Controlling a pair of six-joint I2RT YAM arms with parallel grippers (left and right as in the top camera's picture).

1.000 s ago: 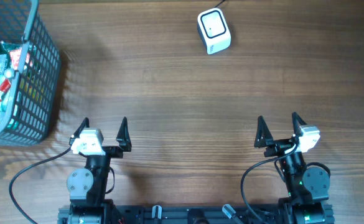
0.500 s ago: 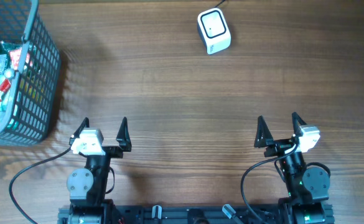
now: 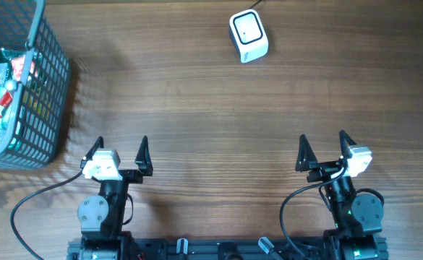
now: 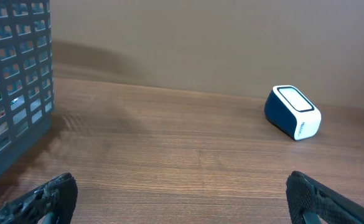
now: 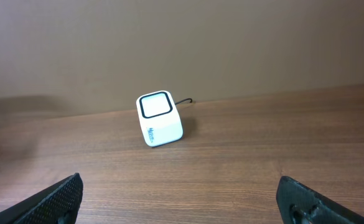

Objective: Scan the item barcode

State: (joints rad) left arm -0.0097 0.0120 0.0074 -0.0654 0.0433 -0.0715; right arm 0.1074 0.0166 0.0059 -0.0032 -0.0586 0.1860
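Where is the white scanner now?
In the overhead view the scanner stands near the far edge, slightly right of centre, well apart from the basket at the left.

Matt wood table [image 3: 211, 115], plastic basket [image 3: 56, 94], glossy scanner [image 3: 248, 35]

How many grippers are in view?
2. The left gripper at the near edge, right of the basket; right gripper at the near edge, right of the scanner. Both open.
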